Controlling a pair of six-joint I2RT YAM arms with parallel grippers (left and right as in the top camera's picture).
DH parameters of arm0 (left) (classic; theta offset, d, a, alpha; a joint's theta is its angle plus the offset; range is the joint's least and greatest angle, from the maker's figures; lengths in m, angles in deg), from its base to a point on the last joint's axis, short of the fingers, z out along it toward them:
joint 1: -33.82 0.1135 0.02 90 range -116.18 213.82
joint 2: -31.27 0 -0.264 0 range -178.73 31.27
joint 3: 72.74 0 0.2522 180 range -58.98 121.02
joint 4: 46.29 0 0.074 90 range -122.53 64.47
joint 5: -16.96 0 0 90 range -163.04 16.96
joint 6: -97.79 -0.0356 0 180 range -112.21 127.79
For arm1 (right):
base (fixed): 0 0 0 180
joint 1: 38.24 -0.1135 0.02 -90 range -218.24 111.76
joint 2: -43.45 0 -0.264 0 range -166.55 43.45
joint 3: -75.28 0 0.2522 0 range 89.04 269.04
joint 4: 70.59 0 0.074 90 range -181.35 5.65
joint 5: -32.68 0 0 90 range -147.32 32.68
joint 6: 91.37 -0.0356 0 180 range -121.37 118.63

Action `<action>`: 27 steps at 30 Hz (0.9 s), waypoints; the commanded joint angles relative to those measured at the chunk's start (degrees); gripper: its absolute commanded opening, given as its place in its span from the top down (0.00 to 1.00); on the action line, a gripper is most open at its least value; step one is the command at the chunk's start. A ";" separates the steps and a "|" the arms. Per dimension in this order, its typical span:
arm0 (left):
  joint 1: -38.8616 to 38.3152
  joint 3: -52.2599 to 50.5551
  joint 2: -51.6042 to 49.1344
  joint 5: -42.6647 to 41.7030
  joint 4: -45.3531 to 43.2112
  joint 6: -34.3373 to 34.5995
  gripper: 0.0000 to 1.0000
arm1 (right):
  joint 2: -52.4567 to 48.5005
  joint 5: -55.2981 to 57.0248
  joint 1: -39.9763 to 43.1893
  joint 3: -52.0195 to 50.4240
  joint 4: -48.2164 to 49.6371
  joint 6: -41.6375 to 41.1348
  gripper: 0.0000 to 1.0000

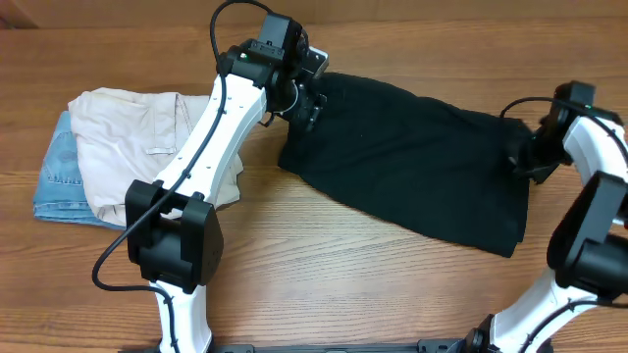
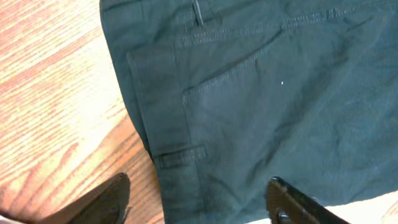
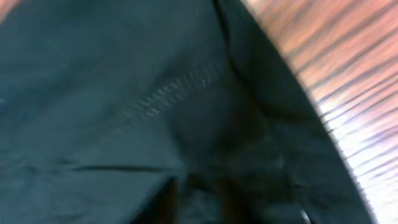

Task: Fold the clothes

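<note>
The black shorts [image 1: 412,167] lie spread flat across the middle and right of the wooden table. My left gripper [image 1: 314,108] hovers over their far left corner. In the left wrist view it [image 2: 199,186] stands open, its fingers straddling the waistband edge of the shorts [image 2: 249,93], where a back pocket and a belt loop show. My right gripper [image 1: 525,157] sits at the right edge of the shorts. The right wrist view is blurred and filled with the dark fabric [image 3: 124,93]; there the right gripper [image 3: 199,193] has its fingers close together, still closing on the cloth.
A beige garment [image 1: 137,147] lies on the left of the table on top of a light blue denim piece [image 1: 59,181]. Bare wooden tabletop [image 1: 324,275] runs along the front, between the two arm bases.
</note>
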 commanded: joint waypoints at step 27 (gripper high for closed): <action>2.29 0.74 -9.84 -1.62 -13.07 1.01 0.22 | 4.81 -19.30 0.42 4.07 14.62 -2.16 0.76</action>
